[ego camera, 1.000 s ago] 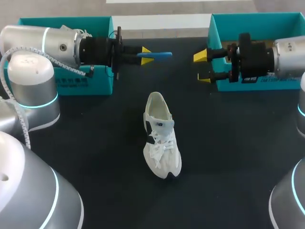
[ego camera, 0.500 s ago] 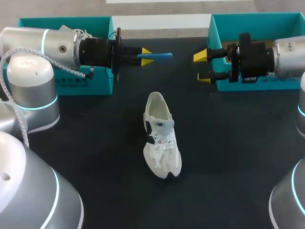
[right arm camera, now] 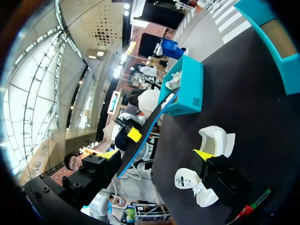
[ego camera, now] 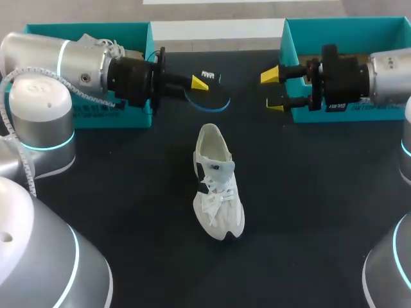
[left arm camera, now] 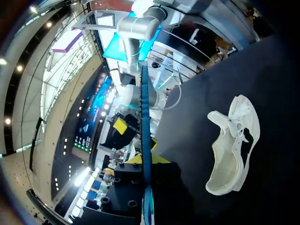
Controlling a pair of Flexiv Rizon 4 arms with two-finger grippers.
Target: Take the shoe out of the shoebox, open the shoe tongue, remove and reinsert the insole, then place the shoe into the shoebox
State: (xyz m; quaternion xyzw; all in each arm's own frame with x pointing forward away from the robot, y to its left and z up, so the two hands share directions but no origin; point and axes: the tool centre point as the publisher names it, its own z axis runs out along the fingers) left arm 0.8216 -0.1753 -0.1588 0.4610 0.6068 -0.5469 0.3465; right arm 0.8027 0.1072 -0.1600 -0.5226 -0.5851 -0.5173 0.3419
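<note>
The left gripper is clamping the insole between its yellow tips, out over the table just in front of the left box. From above, the insole is showing a dark face with a blue rim curving round it. In the left wrist view it is showing only as a thin blue edge running straight out from the fingers. The shoe is sitting on its sole in the middle of the table, out of both boxes, with its heel pointing towards the grippers and its toe towards the near edge. It is lying apart from the insole, on the near side of it. The right gripper is hanging opposite, in front of the right box, fingers spread wide and gripping nothing. A gap is separating the two grippers, and neither one is touching the shoe.
</note>
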